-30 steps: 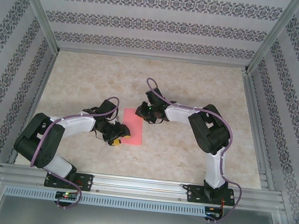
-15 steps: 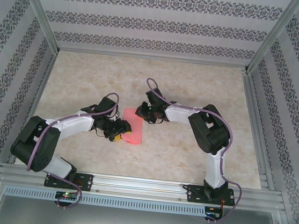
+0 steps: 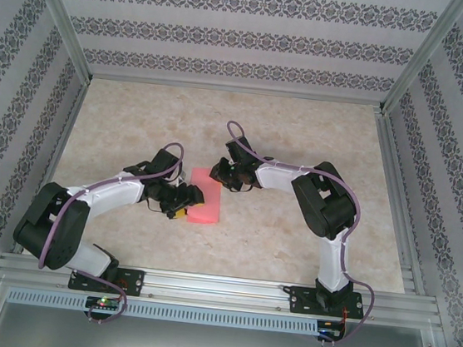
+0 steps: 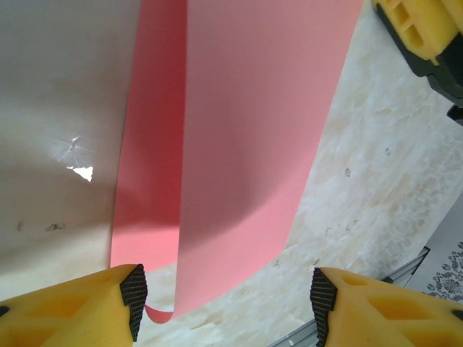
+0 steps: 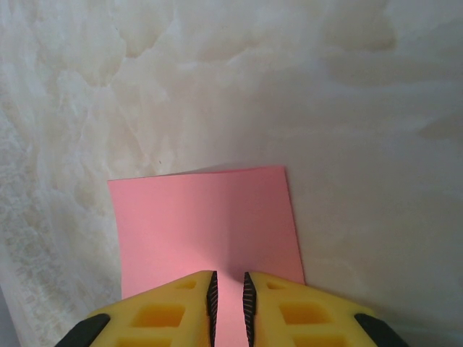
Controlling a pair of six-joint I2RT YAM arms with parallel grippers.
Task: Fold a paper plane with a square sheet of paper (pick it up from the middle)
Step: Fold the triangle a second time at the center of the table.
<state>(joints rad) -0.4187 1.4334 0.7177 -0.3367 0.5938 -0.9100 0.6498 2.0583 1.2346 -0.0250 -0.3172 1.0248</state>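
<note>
On the pale marbled table (image 3: 317,158), about its middle: one square sheet of paper (image 3: 206,197), salmon-pink and thin, doubled over lengthwise into a narrow oblong, not yet a plane. The upper flap (image 4: 253,144) bows upward instead of lying creased, and a strip of the lower layer (image 4: 148,181) shows beyond its long edge, so the two edges do not meet. At the sheet's near-left side is the left gripper (image 4: 226,303), released, its yellow fingers standing wide apart on either side of the flap's end with neither pad pressing on it. At the sheet's far end is the right gripper (image 5: 229,296), its jaws drawn almost together with a thin slit between them, set over the paper's edge. From where I stand I cannot tell whether it nips the paper or merely bears down on it. Hazards, as I judge them:

1. With nothing pinning the flap, the springy paper may lift and unfold, and the fold is lost.
2. If the flap is flattened as it lies, the crease will likely set off-centre because of the mismatched edges, and every later fold of the dart would inherit that skew.
3. If the left fingers close where they stand, they may catch the small curled corner at the flap's end and crumple it.
4. The table looks smooth and the sheet is light, so a sideways push at the sheet's left could swing it about the far end or drag it out from under the right gripper.
</note>
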